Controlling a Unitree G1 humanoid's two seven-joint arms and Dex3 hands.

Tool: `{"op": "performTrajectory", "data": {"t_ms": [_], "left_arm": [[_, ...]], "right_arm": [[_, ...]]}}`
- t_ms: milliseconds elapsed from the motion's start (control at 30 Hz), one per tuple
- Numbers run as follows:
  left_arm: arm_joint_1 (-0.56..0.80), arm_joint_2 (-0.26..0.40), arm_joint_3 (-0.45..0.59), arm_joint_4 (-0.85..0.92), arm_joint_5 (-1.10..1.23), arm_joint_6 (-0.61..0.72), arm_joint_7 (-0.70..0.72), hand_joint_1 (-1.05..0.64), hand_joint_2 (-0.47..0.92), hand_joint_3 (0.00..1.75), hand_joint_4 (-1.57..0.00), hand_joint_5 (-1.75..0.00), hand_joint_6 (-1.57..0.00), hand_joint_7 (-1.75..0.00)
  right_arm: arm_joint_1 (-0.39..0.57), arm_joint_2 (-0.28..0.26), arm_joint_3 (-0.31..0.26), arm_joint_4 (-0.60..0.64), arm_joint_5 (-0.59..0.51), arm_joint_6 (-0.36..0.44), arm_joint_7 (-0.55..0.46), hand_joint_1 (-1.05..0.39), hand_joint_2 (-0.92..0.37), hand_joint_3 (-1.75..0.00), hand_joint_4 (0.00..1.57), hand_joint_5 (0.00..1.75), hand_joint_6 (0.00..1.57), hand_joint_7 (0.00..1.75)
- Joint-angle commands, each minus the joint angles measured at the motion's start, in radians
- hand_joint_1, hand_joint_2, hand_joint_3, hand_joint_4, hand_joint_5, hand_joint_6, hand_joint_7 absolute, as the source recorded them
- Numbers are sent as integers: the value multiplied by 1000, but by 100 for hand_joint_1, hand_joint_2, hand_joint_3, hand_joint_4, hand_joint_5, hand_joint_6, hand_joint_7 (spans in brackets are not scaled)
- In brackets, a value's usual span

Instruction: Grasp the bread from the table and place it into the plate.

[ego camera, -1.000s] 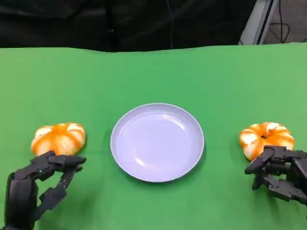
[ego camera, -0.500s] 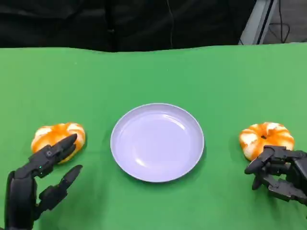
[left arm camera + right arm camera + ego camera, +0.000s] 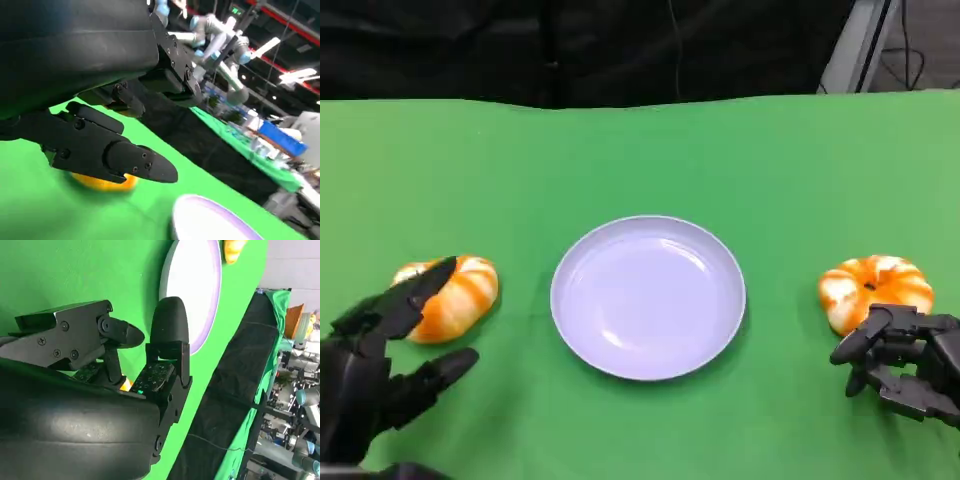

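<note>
Head view: the left hand [image 3: 380, 370] has its fingers spread apart, one lying over the left bread [image 3: 455, 293], the bun just beyond them; plate [image 3: 582, 335] off toward the thumb side

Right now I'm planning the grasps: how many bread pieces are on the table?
2: one round orange-and-white bread left of the pale round plate, another to its right.

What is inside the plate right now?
Nothing: the plate shows a bare pale surface. One bread lies on the table to its left, partly covered by the left hand's fingers; the other bread lies to its right.
</note>
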Motion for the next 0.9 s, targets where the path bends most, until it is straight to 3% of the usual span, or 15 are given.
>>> {"op": "performTrajectory", "data": {"t_ms": [33, 533, 900], "left_arm": [[-6, 57, -47, -1, 47, 89, 68, -58, 92, 4, -59, 0, -52, 0], [-152, 158, -210, 181, 52, 216, 128, -67, 92, 5, -49, 0, -55, 0], [-223, 190, -285, 261, 29, 253, 122, -74, 92, 12, -49, 0, -55, 0]], "right_arm": [[8, -17, -10, 2, 16, -3, 5, 7, -83, -64, 89, 138, 94, 96], [10, -15, -9, -1, 20, 6, 6, 7, -83, -63, 90, 137, 95, 96], [14, -17, -5, -5, 11, -3, -3, 8, -82, -64, 90, 137, 94, 97]]}}
